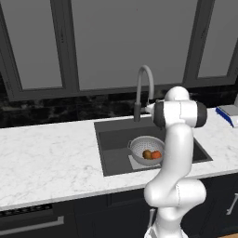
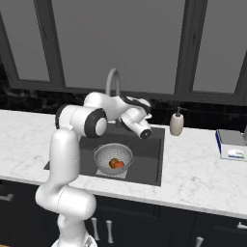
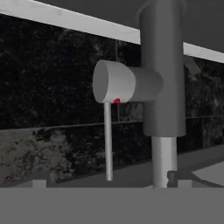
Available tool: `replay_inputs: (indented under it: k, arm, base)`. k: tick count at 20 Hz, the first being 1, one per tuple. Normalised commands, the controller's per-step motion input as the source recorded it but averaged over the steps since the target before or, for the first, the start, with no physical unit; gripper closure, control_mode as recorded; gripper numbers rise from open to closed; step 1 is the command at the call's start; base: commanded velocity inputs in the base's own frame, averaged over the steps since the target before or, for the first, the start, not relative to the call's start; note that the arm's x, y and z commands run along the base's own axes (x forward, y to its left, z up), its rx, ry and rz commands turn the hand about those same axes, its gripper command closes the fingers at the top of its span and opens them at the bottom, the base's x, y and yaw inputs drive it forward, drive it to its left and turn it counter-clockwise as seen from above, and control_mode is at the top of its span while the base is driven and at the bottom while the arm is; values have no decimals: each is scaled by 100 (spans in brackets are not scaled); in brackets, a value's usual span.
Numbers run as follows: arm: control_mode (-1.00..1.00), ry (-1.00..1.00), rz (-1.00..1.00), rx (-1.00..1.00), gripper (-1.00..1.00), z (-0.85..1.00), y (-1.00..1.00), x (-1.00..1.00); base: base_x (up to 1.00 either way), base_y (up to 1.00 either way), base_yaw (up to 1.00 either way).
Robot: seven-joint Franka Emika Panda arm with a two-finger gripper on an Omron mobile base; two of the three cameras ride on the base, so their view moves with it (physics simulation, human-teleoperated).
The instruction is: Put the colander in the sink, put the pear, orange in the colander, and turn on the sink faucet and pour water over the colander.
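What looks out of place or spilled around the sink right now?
Nothing stands out. The colander sits upright in the sink holding the pear and orange, and no water is visible on the counter.

Pale perforated colander (image 1: 145, 148), olive-brown pear (image 1: 147, 154), orange-red orange (image 1: 156, 155), dark sink (image 1: 111, 139)

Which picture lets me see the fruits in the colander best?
The right base view: the pear and orange lie unobstructed inside the colander. In the left base view the white arm crowds the colander's right edge. The hand view looks at the faucet instead.
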Motion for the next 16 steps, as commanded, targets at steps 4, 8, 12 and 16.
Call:
replay_inputs:
  k: [4, 8, 12, 16]
  arm:
    - [-100, 0, 0, 0, -100, -12, 0, 59]
    - [-100, 0, 0, 0, -100, -34, 0, 47]
    - [-100, 0, 0, 0, -100, -33, 0, 40]
    - [-100, 0, 0, 0, -100, -16, 0, 30]
  base:
    - [0, 0, 0]
    - [0, 0, 0]
    - [0, 0, 0]
    - [0, 0, 0]
